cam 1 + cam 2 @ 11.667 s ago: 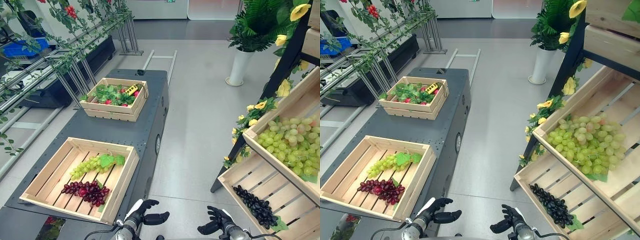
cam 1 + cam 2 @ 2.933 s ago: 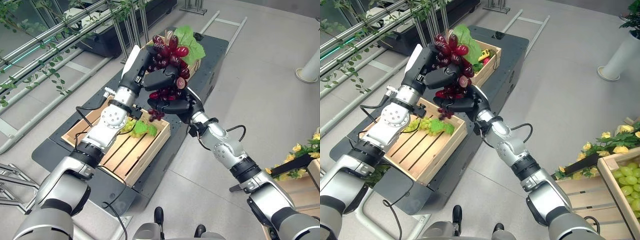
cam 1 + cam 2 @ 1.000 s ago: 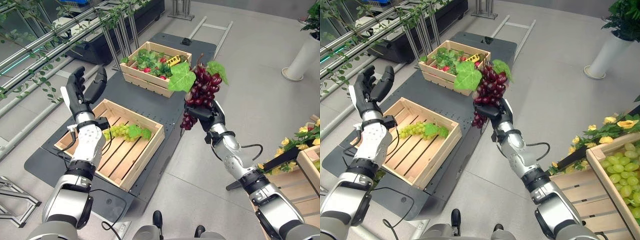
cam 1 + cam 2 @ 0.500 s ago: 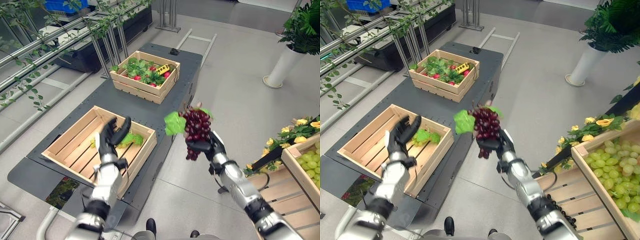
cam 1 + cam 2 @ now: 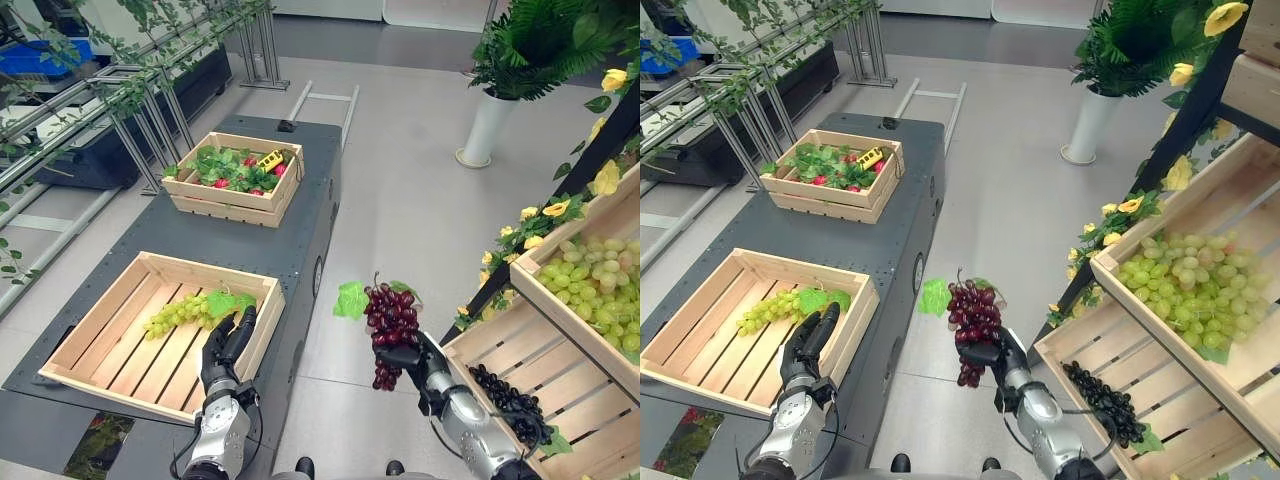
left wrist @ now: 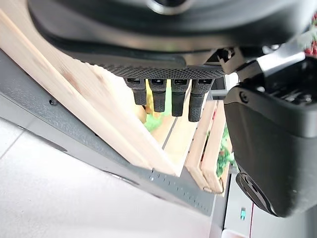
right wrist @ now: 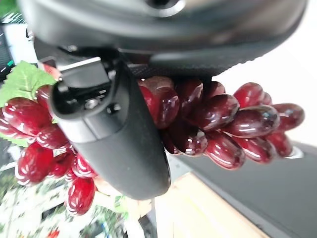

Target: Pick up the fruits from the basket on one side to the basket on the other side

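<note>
Red grapes point(image 5: 391, 325) now lowered in the gripping right robot hand point(image 5: 412, 358); near crate point(image 5: 95, 374) holds green grapes point(image 5: 178, 315).

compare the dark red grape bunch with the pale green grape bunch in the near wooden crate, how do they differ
The dark red grape bunch hangs in the air over the floor, gripped by the right hand; the pale green grape bunch lies flat on the slats of the near wooden crate, held by nothing. The red bunch hangs upright; the green one stretches sideways. Both carry a green leaf.
</note>
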